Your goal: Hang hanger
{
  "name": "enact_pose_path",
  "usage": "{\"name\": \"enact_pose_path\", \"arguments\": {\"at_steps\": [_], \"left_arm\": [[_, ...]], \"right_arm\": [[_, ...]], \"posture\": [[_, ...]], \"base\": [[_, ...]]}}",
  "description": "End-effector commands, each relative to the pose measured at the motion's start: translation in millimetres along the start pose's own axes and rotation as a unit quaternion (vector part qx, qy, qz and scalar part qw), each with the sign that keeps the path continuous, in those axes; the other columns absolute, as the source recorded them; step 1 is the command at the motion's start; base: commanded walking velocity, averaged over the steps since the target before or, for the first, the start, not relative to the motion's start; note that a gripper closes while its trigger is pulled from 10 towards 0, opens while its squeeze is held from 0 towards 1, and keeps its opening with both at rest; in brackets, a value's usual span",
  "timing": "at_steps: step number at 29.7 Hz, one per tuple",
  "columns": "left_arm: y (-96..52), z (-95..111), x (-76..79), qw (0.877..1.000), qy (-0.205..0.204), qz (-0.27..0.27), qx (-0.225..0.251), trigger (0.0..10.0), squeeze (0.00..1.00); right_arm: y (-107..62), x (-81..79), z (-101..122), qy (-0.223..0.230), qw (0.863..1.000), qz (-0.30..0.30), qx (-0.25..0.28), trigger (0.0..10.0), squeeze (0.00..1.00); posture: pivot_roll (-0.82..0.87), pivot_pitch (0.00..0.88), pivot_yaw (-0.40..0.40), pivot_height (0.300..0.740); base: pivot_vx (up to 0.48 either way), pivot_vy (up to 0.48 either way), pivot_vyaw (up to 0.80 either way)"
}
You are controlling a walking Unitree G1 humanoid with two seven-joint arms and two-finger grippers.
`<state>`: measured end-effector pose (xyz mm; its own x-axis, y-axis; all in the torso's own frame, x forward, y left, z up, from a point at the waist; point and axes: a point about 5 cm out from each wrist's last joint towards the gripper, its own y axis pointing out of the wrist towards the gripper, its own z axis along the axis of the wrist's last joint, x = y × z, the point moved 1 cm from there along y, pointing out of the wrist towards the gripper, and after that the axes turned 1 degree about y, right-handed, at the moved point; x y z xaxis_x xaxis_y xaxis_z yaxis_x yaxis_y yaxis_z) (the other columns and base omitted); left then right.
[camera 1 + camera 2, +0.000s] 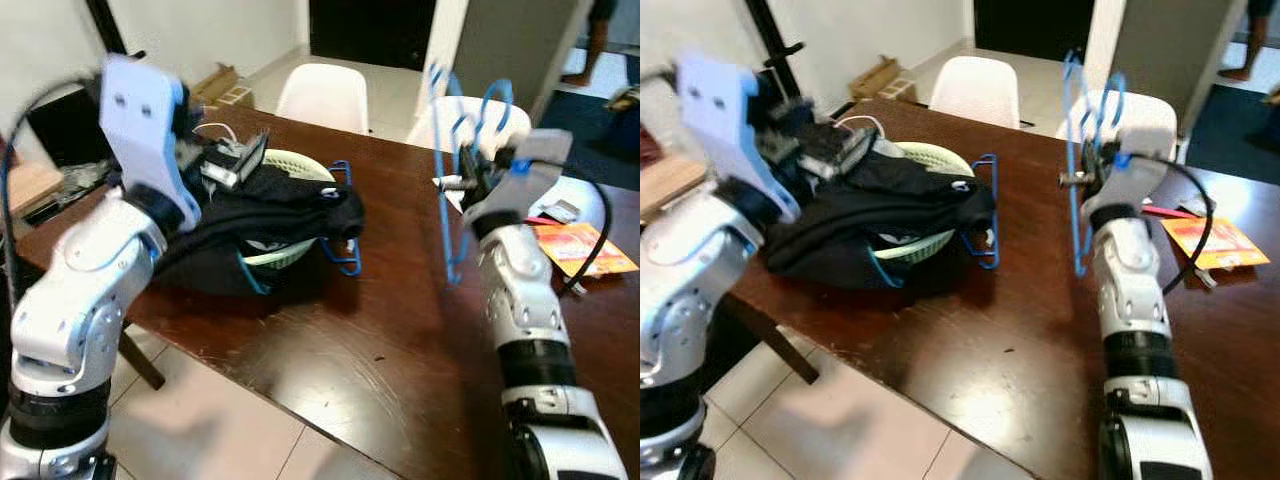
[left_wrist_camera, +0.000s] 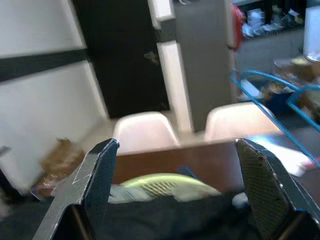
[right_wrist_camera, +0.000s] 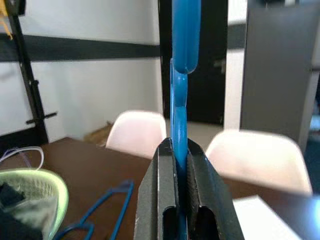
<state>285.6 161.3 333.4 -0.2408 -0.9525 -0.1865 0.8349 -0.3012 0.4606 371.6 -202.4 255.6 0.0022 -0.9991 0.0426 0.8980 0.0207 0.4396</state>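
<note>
right wrist view looks along the right claw (image 3: 180, 165), whose two black fingers (image 3: 159, 175) are pressed together on a blue hanger (image 3: 179, 95), the thin plastic pinched between them and rising straight up past the tips. from the head views, that hanger (image 1: 462, 140) is held upright above the far right part of the dark brown worktop (image 1: 380, 340), its lower end hanging close to the wood. more blue hangers (image 1: 345, 225) lie on the worktop beside a pale green laundry basket (image 1: 290, 165) draped with black clothing (image 1: 265, 225). the left claw (image 2: 175, 175) hovers over that black heap with its fingers spread wide, nothing between them. an orange packet (image 1: 585, 250) rests on the worktop to the right of the right arm. two white chairs (image 1: 325, 95) stand at the far edge, and a cardboard box (image 1: 225, 85) sits on the floor by the wall.
</note>
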Motion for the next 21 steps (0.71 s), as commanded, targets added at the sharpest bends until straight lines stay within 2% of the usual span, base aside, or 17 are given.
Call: {"name": "enact_pose_path", "arguments": {"at_steps": [1,2,3,6,7,9,14,19,21], "left_arm": [[-3.3,-3,-13.0,0.999,0.01,0.035,-0.008,10.0,0.0],[-7.5,-10,-20.8,0.998,-0.005,0.065,-0.017,10.0,0.0],[-7.5,-10,-20.8,0.998,-0.005,0.065,-0.017,10.0,0.0],[-17.9,-27,-27.0,0.992,-0.037,0.111,-0.041,10.0,0.0],[-17.9,-27,-27.0,0.992,-0.037,0.111,-0.041,10.0,0.0],[-24.9,-46,-15.7,0.989,-0.055,0.118,-0.069,10.0,0.0],[-22.1,-48,-4.9,0.99,-0.06,0.104,-0.071,10.0,0.0],[-19.9,-46,-3.7,0.992,-0.049,0.093,-0.069,10.0,0.0],[-19.7,-45,-8.1,0.991,-0.042,0.108,-0.067,10.0,0.0]], "right_arm": [[-1.5,-2.0,-1,-0.012,1.0,0.001,-0.001,10.0,0.0],[-2.4,-2.5,-5,-0.014,1.0,0.002,-0.008,10.0,0.0],[-2.4,-2.5,-5,-0.014,1.0,0.002,-0.008,10.0,0.0],[-6.6,-4.8,-15,-0.009,1.0,0.006,-0.025,10.0,0.0],[-6.6,-4.8,-15,-0.009,1.0,0.006,-0.025,10.0,0.0],[-10.6,-8.8,-22,-0.004,0.999,0.007,-0.034,10.0,0.0],[-10.2,-10.5,-23,-0.009,0.999,0.004,-0.034,10.0,0.0],[-9.0,-9.0,-22,-0.008,0.999,-0.001,-0.031,10.0,0.0],[-9.0,-8.1,-22,0.001,1.0,-0.006,-0.03,10.0,0.0]], "posture": [[0.09,0.072,0.0,0.74],[0.09,0.074,-0.003,0.74],[0.09,0.074,-0.003,0.74],[0.09,0.076,-0.007,0.74],[0.09,0.076,-0.007,0.74],[0.09,0.078,-0.007,0.74],[0.09,0.078,-0.007,0.74],[0.09,0.076,-0.006,0.74],[0.09,0.076,-0.005,0.74]], "base": [[0.0,0.0,0.8],[0.0,0.0,0.8],[0.0,0.0,0.8],[0.0,0.0,0.8],[0.0,0.0,0.8],[0.0,0.0,0.79],[0.0,0.0,0.8],[0.0,0.144,0.8],[0.371,0.304,0.0]]}}
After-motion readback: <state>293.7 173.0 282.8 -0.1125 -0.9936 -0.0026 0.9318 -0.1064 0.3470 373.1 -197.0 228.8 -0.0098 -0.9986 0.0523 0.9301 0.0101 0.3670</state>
